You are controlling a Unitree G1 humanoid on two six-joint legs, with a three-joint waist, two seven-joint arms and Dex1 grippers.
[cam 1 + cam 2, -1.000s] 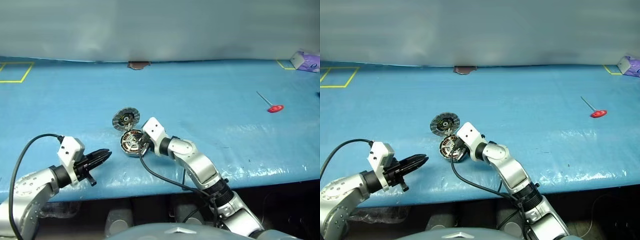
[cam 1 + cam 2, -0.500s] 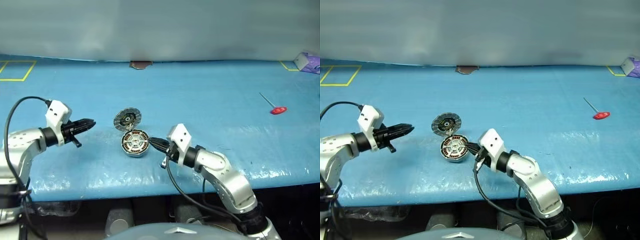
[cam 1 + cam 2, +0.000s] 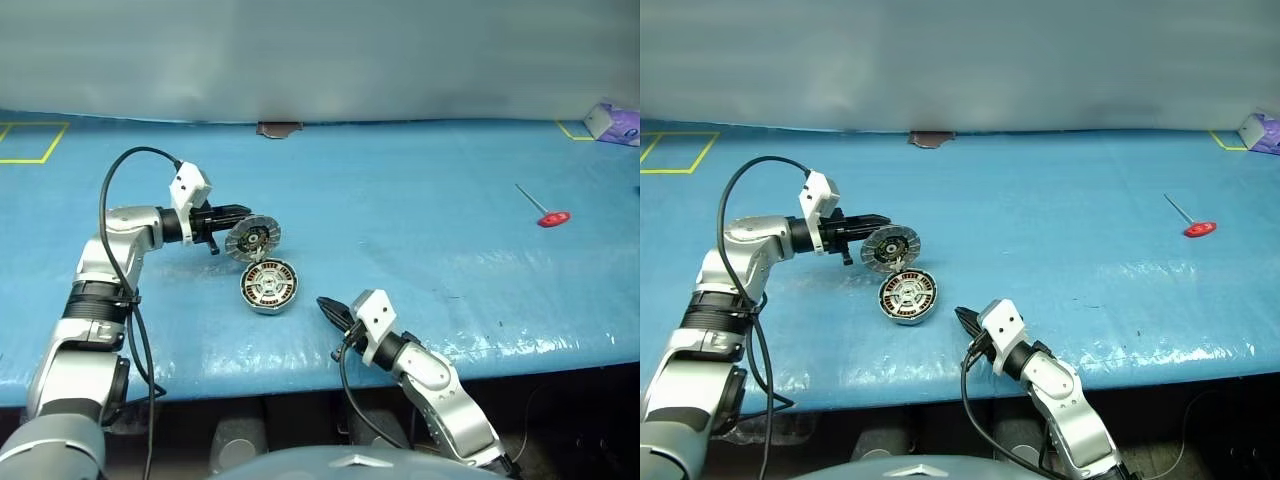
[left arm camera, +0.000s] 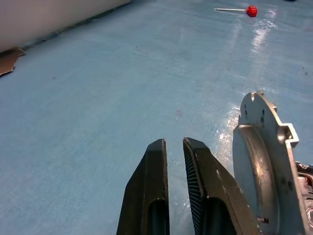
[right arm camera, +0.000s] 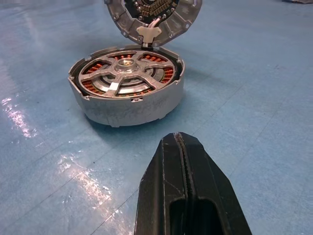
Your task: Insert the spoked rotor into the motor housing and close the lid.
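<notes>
The motor housing (image 3: 268, 287) lies flat on the blue table. The spoked rotor (image 5: 124, 73) sits inside it, silver spokes over copper windings. The lid (image 3: 252, 238) stands upright from the housing's far rim, its dark radially lined face toward me. My left gripper (image 3: 243, 213) is shut and empty, its tips just left of the lid and close to its plain grey back (image 4: 259, 161). My right gripper (image 3: 328, 308) is shut and empty, a short way right of the housing and nearer the table's front edge, pointing at the housing (image 5: 127, 98).
A red-handled tool (image 3: 551, 217) lies at the far right. A purple and white box (image 3: 612, 122) sits in the back right corner. A yellow tape square (image 3: 25, 140) marks the back left. The table's front edge runs just behind my right gripper.
My left arm swung forward and right, from the front edge up to the lid's back. My right gripper drew back from the housing toward the front edge, staying shut.
</notes>
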